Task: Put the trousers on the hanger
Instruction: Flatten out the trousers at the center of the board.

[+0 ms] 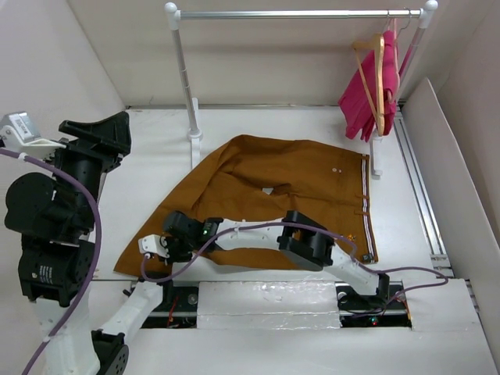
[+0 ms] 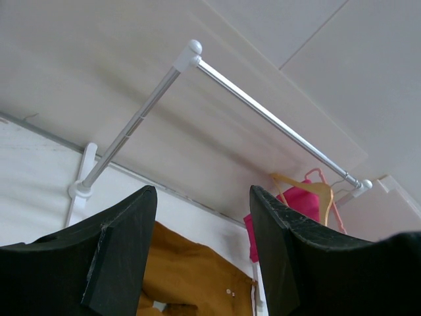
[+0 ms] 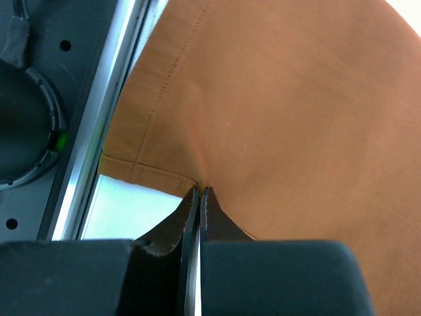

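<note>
- Trousers [image 1: 301, 183] lie spread flat on the bench [image 1: 156, 148], in the middle, just in front of the clothes rail [image 1: 297, 13].
- The waist end points right, and a pale striped waistband [image 1: 366, 207] runs along the right edge. Small light buttons [image 1: 334, 169] show near it.
- The leg end tapers to the near left and reaches the front edge of the bench by the arm bases.
- The far left part of the cloth touches the rail's left post foot, or lies just beside it; I can't tell which.
- Hanger [image 1: 380, 74] hangs by its hook at the right end of the rail, right against a pink garment [image 1: 361, 98] on the same rail. It is well apart from the trousers and not touching them.
- Right arm reaches across low over the near part of the trousers toward the left, with the right claw [image 3: 198, 191] down at the leg hem.
- In the right wrist view the right claw's fingers are pressed together with no gap. The tips nip the stitched hem edge of the brown cloth, which puckers up at the pinch.
- Beside that hem the wrist view shows a metal rail strip and a dark arm base at the bench front.
- Left arm is raised at the left side, off the cloth.
- Left claw [image 2: 200, 197] is about half spread with nothing between the fingers, holding nothing. It points up and back toward the rail and touches no object.
- A purple cable [image 1: 90, 234] loops along the left arm.
</note>
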`<act>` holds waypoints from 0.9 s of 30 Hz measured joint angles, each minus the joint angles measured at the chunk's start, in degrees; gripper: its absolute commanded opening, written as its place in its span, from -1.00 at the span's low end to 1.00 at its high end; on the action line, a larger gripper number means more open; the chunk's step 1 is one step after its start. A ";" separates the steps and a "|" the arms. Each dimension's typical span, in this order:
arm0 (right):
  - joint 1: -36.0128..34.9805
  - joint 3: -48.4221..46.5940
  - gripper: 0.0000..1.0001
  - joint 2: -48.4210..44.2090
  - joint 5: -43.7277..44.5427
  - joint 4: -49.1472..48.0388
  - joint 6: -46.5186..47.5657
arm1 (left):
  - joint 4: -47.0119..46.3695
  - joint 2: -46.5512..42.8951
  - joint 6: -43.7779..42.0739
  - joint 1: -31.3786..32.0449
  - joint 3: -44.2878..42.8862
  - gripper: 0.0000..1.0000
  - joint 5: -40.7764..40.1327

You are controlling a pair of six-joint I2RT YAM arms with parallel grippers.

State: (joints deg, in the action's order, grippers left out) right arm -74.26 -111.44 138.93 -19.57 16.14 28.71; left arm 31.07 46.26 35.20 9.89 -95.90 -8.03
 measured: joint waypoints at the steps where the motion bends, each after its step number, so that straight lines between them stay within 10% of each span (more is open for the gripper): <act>1: -0.07 0.39 -1.00 -0.28 0.68 -0.44 -0.55 | 0.00 0.02 -0.02 0.00 0.61 0.08 0.00; 7: 1.92 -3.72 -1.00 -0.59 2.62 0.46 -4.63 | 0.24 0.26 -0.26 0.04 2.93 0.07 -0.66; 11: 6.97 -32.06 -0.98 9.53 4.79 -0.24 -10.01 | 1.11 1.25 -0.59 1.70 2.23 0.06 -3.02; 15: 15.08 -37.79 1.00 10.67 9.75 -14.71 -24.13 | 2.54 2.84 -1.33 3.52 1.38 0.07 -7.41; 17: 19.30 -31.30 1.00 7.56 11.85 -21.05 -29.42 | 3.39 3.17 -1.49 4.11 2.10 0.10 -9.66; 20: 24.33 -28.98 0.93 6.43 13.22 -20.81 -31.06 | 3.48 1.64 -1.53 4.59 8.33 0.10 -11.43; 22: 25.46 -24.22 0.38 3.72 13.90 -19.58 -28.98 | 4.20 0.42 -1.27 4.66 14.32 0.08 -11.87; 24: 25.05 -13.64 -0.71 -2.97 14.49 -17.29 -26.38 | 4.96 -1.40 -0.24 4.70 22.77 0.02 -11.98; 27: 22.71 4.76 -1.00 -16.61 14.80 -15.10 -23.15 | 8.50 -4.02 2.25 4.70 35.10 -0.19 -10.73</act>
State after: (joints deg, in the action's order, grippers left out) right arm -51.55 -106.67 122.32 -4.78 1.04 5.56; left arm 39.57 42.24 37.45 14.59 -60.80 -18.76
